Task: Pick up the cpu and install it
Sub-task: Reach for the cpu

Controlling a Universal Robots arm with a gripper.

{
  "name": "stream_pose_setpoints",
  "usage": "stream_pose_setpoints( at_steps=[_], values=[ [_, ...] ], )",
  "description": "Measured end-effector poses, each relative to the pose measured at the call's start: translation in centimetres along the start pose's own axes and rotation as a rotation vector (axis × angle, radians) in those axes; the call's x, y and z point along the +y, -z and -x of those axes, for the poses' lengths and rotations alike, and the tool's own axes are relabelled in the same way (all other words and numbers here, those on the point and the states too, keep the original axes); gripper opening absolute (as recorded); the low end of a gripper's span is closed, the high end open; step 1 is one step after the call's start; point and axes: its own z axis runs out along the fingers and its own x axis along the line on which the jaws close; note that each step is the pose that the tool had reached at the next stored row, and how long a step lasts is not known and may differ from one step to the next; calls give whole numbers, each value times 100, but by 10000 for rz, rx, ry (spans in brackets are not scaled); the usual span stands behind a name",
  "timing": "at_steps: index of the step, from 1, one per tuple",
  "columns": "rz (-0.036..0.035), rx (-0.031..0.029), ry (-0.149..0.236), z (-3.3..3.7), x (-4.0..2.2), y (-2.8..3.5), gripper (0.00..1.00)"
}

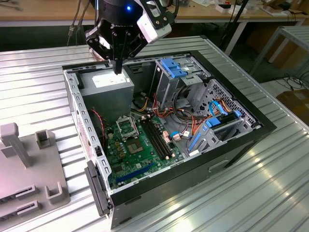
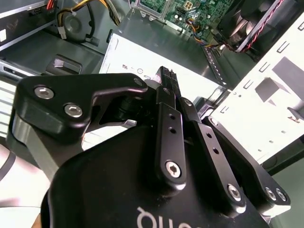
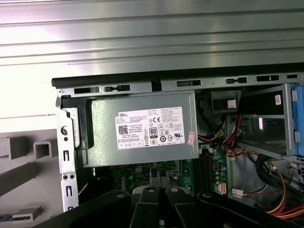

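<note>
My gripper point(image 1: 118, 69) hangs above the grey power supply point(image 1: 107, 91) at the back corner of the open computer case point(image 1: 263, 129). Its two black fingers are pressed together, pointing down. Nothing shows between their tips, and I hold no cpu. In the second wrist view the gripper point(image 2: 164, 75) stands shut over the power supply's white label point(image 2: 142, 59). The silver socket frame point(image 1: 126, 126) lies on the green motherboard point(image 1: 145, 150), well below the fingers and toward the front of the case.
A grey fixture with upright posts point(image 1: 26, 162) stands on the ribbed metal table point(image 1: 270, 193), at the exterior view's left. Blue drive brackets point(image 1: 173, 67), bundled cables point(image 1: 193, 125) and RAM slots point(image 1: 158, 140) crowd the case beside the socket. The case wall point(image 3: 66, 156) edges the power supply point(image 3: 142, 135).
</note>
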Motion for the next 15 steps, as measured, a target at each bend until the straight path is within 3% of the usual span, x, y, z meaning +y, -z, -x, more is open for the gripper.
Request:
stream_pose_setpoints(
  at_steps=[15],
  values=[
    [0, 1, 0, -68, -5, 1, 11]
  ],
)
